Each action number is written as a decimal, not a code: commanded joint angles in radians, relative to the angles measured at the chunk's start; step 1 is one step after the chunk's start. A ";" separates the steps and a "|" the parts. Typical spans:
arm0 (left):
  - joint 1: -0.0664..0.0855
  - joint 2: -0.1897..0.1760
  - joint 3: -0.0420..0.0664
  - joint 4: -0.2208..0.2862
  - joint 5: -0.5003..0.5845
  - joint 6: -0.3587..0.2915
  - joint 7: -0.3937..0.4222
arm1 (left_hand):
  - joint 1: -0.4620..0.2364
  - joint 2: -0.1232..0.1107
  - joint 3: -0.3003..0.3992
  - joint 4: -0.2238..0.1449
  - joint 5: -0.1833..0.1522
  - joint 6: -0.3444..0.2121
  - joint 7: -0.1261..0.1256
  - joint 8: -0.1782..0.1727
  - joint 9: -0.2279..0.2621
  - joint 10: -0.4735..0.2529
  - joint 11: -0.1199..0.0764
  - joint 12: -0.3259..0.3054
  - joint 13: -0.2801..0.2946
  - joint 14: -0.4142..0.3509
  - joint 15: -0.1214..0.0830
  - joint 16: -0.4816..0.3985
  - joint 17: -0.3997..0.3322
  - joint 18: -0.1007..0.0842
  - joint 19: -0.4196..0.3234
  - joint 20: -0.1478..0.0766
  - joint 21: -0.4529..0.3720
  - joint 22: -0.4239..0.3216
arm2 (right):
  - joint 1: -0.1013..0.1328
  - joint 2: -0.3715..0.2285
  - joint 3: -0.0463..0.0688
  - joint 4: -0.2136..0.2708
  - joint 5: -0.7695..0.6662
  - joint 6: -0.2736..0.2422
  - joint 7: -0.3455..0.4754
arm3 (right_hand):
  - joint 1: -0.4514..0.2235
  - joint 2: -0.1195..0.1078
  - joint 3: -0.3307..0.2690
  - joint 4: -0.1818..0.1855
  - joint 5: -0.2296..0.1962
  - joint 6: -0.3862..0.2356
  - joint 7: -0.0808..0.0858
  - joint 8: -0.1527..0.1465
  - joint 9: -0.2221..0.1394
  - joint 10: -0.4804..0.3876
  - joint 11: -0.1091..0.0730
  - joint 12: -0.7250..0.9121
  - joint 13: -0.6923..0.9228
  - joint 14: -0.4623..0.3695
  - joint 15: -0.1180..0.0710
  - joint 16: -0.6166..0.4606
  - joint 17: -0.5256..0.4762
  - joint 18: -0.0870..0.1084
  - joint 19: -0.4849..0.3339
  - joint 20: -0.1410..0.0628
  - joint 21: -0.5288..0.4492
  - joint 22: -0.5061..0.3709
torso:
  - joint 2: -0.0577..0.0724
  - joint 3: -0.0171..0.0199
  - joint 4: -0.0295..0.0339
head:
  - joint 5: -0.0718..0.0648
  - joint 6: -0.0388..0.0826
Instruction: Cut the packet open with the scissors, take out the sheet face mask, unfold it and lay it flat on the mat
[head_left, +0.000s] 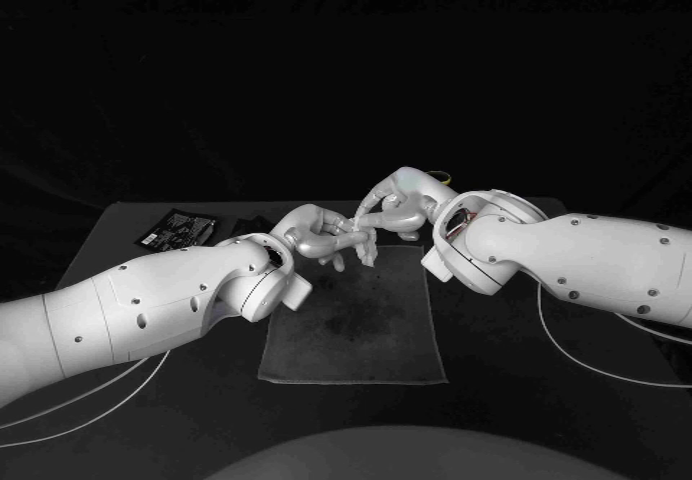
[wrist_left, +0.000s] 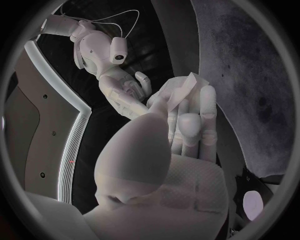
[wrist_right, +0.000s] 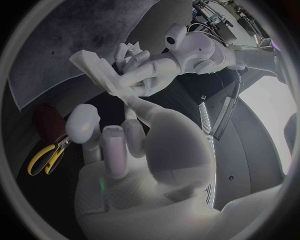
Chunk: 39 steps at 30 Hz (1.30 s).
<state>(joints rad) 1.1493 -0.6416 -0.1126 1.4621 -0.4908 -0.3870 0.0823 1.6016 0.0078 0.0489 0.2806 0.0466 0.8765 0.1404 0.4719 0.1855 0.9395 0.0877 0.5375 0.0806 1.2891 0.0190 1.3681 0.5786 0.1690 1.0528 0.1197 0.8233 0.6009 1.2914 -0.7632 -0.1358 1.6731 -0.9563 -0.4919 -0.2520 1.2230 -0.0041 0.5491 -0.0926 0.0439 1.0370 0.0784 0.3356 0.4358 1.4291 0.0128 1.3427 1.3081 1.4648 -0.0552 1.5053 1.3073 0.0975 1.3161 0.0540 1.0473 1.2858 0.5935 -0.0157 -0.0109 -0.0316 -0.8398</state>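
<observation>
Mask (wrist_right: 94, 67) is out of its packet, so the cutting and the taking out are judged to be done. The mask is held up over the far end of the mat (head_left: 351, 340), where the two hands meet. It is pinched at the fingertips of the right hand. The left hand is seen just beside it, with fingers curled toward it. Whether the mask is gripped by that hand too cannot be told.

The mask looks pale and thin, and it is folded up into a small flat strip. The scissors (wrist_right: 45, 159) are lying on the desk (head_left: 490, 430). What looks like the packet (head_left: 179, 228) is lying by the desk's far left corner. Two jobs are left: the mask must be opened out and laid flat on the mat.
</observation>
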 joint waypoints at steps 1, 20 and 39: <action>0.000 0.002 0.001 0.000 0.018 0.001 0.016 | 0.037 0.004 0.063 0.010 0.001 0.021 -0.003 0.008 0.001 0.023 -0.005 -0.012 -0.008 0.006 -0.007 0.006 0.010 0.015 -0.001 -0.012 0.011 0.009 | 0.000 -0.001 0.000 0.002 -0.005 0.007 0.007 | 0.004 0.007 0.006 0.000 0.005 0.005 0.000 0.015 0.019 0.033 -0.012 0.004 0.075 0.078 -0.006 0.005 0.132 0.014 0.004 -0.004 -0.001 0.001 | 0.000 -0.0002 0.0002 | 0.001 -0.001; 0.000 -0.006 0.001 0.004 -0.004 0.051 -0.005 | -0.052 -0.152 0.530 -0.087 0.002 0.049 0.000 0.046 0.017 0.080 -0.010 -0.038 -0.003 0.009 -0.014 0.004 0.023 0.015 -0.044 -0.020 0.093 0.082 | -0.001 -0.005 0.001 -0.015 -0.013 0.003 0.009 | 0.004 0.007 0.007 -0.001 0.005 0.005 0.000 0.016 0.019 0.033 -0.012 0.005 0.076 0.078 -0.007 0.005 0.133 0.014 0.005 -0.004 0.001 0.002 | 0.000 -0.0008 0.0004 | -0.002 -0.005; 0.000 -0.015 0.002 0.001 0.032 0.064 -0.014 | -0.147 -0.155 0.629 -0.142 0.002 0.065 -0.016 0.092 0.050 0.119 -0.027 -0.005 0.017 0.032 -0.027 0.016 0.066 0.015 -0.047 -0.031 0.115 0.100 | -0.016 -0.024 -0.003 -0.022 0.039 0.096 0.052 | -0.093 -0.156 -0.135 0.057 0.010 -0.168 0.075 -0.086 -0.045 -0.220 0.056 -0.358 -0.221 0.002 0.053 -0.105 -0.061 0.065 -0.181 0.045 -0.334 -0.166 | 0.000 -0.0005 -0.0003 | -0.004 -0.004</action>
<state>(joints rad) 1.1493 -0.6563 -0.1123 1.4611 -0.4812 -0.3460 0.0657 1.4610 -0.1490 0.6738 0.1357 0.0458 0.9435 0.1299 0.5599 0.2005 1.0513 0.0610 0.5296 0.0972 1.3165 -0.0081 1.3787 0.6425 0.1779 1.0074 0.0929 0.9333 0.6994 1.2768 -0.7847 -0.1394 1.6526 -0.9395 -0.4399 -0.2250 1.1315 -0.1530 0.4186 -0.0372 0.0523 0.8737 0.1522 0.2528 0.3929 1.2129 0.0685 0.9890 1.0914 1.4663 -0.0106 1.4036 1.2513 0.1479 1.1407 0.0971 0.7217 1.1247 0.5934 -0.0161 -0.0110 -0.0354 -0.8438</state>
